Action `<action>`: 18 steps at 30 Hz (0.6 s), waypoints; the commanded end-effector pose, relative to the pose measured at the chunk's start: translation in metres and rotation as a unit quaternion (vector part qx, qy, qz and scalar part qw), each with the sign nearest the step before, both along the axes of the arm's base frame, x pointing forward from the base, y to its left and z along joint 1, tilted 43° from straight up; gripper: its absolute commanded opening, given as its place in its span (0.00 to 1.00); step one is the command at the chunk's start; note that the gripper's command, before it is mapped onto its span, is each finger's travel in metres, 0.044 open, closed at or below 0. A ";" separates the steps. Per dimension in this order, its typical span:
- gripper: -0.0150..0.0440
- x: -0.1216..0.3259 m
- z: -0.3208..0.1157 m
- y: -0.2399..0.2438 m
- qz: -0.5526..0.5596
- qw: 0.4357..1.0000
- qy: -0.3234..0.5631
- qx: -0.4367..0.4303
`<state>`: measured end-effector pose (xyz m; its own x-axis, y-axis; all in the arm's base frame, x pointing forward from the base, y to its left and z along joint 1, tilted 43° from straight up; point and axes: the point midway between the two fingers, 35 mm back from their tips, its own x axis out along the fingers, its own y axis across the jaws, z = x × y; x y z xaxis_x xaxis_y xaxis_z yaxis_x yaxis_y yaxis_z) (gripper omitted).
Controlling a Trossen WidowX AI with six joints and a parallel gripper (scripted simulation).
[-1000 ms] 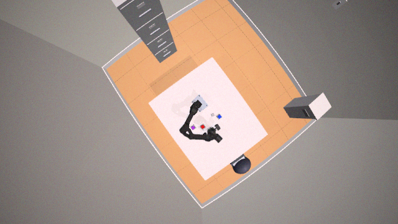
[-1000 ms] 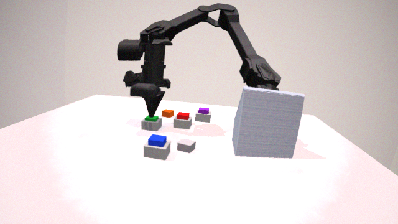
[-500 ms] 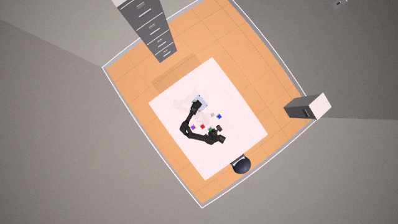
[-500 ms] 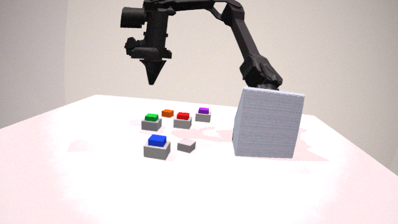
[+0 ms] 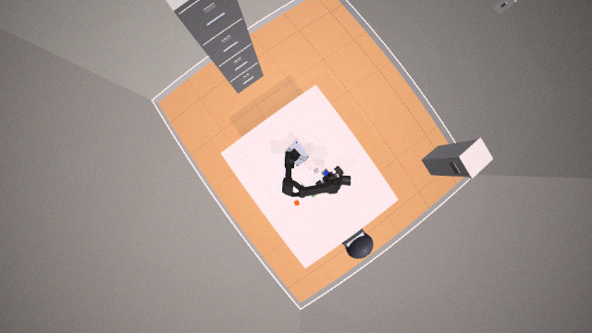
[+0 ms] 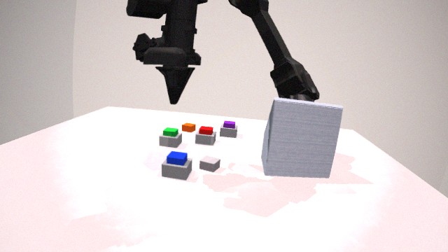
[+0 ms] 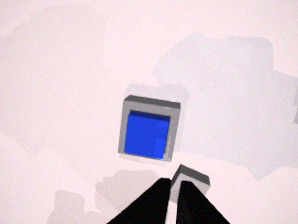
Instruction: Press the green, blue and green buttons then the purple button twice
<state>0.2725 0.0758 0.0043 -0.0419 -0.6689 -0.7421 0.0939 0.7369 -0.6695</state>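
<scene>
My gripper (image 6: 173, 103) (image 7: 174, 188) is shut and holds nothing. It hangs high above the button area, and in the wrist view its tips are below and right of the blue button. The blue button (image 5: 326, 173) (image 6: 176, 158) (image 7: 146, 135) stands raised on its grey base, nearest in the exterior view. The green button (image 6: 171, 131) stands raised behind it; only a sliver of green (image 5: 314, 195) shows beside the arm in the top view. The purple button (image 6: 229, 124) stands raised at the back right; the arm hides it in the top view.
The red button (image 6: 206, 130) stands between green and purple. An orange block (image 5: 297, 203) (image 6: 188, 127) lies behind them. A light grey block (image 5: 316, 170) (image 6: 210, 164) (image 7: 192, 182) lies beside the blue button. A large grey-blue box (image 6: 301, 140) stands at the right by the arm's base.
</scene>
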 end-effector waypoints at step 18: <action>0.29 -0.016 -0.069 -0.030 -0.013 1.000 -0.008 -0.004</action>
